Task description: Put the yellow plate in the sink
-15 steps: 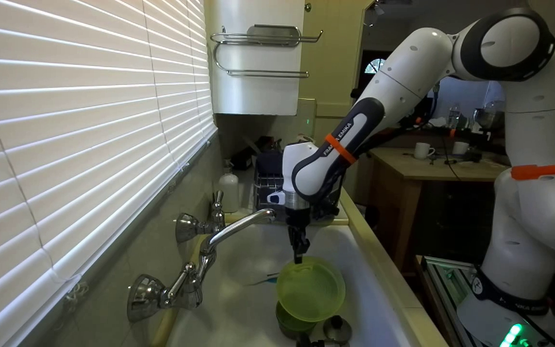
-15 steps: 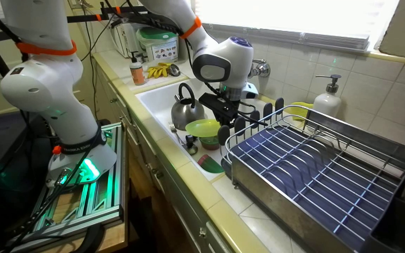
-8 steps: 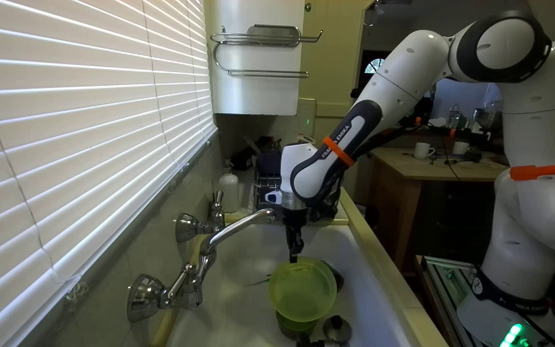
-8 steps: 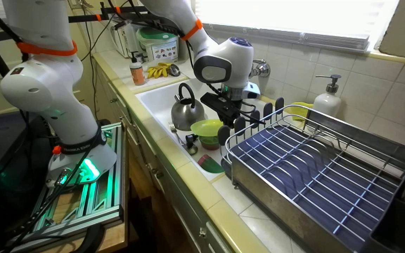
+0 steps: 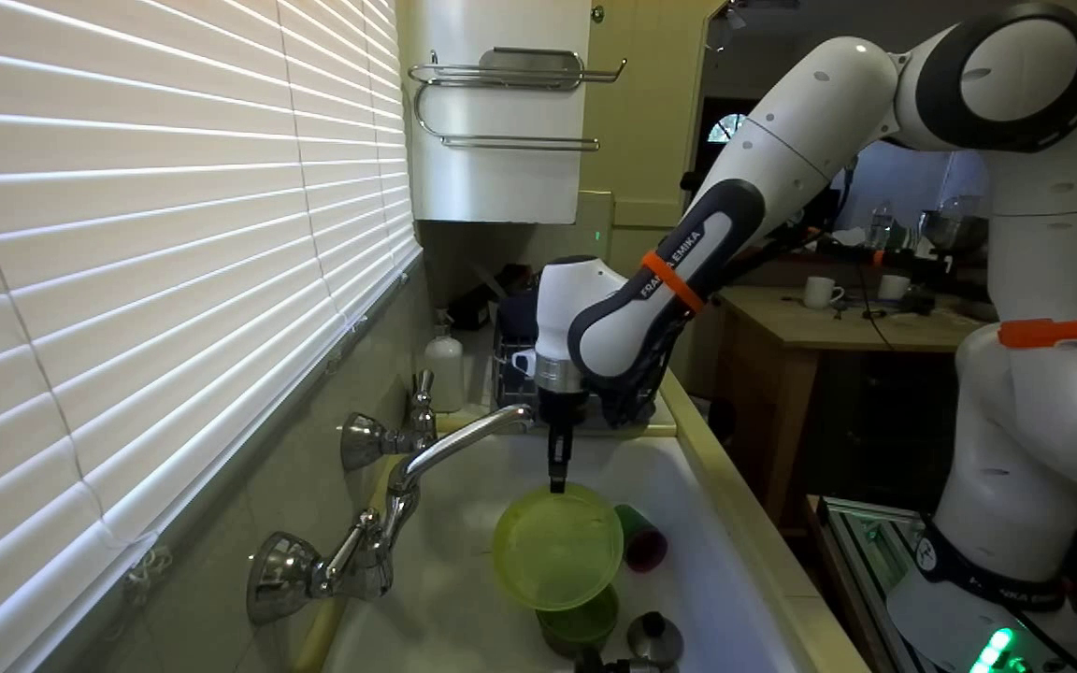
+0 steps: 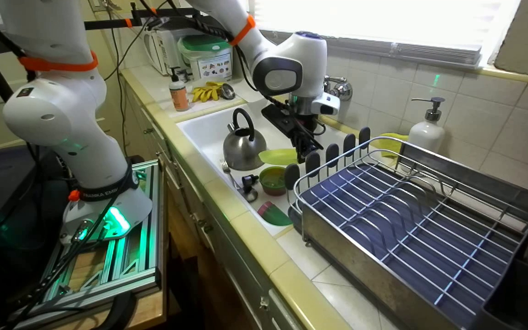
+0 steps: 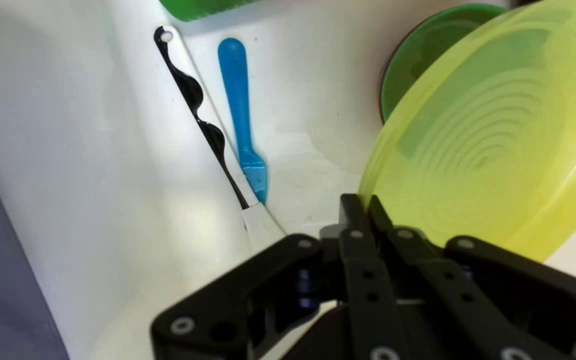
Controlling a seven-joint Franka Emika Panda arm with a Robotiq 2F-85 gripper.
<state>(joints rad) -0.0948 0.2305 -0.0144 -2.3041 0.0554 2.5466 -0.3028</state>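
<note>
The yellow plate (image 5: pixel 557 551) is a round lime yellow-green plate, tilted, inside the basin of the white sink (image 5: pixel 464 509). My gripper (image 5: pixel 558 487) is shut on its rim, pinching the edge between both fingertips. In the wrist view the fingertips (image 7: pixel 365 201) close on the near rim of the plate (image 7: pixel 473 185). In an exterior view the plate (image 6: pixel 277 156) hangs above the sink floor, beside and partly hidden by the gripper (image 6: pixel 307 158). It partly covers a darker green cup in the wrist view.
The chrome faucet (image 5: pixel 464 439) reaches over the sink. A kettle (image 6: pixel 244 149), green cup (image 6: pixel 272 183), tipped green-red cup (image 6: pixel 275 214) and fork (image 6: pixel 228 170) lie in the sink. The wrist view shows a knife (image 7: pixel 208 125) and blue utensil (image 7: pixel 238 100). A dish rack (image 6: pixel 337 247) stands beside the sink.
My gripper has carried the plate toward the faucet side and slightly up. The plate has shifted off the green cup, and more of both cups shows now. The grip stays shut on the rim.
</note>
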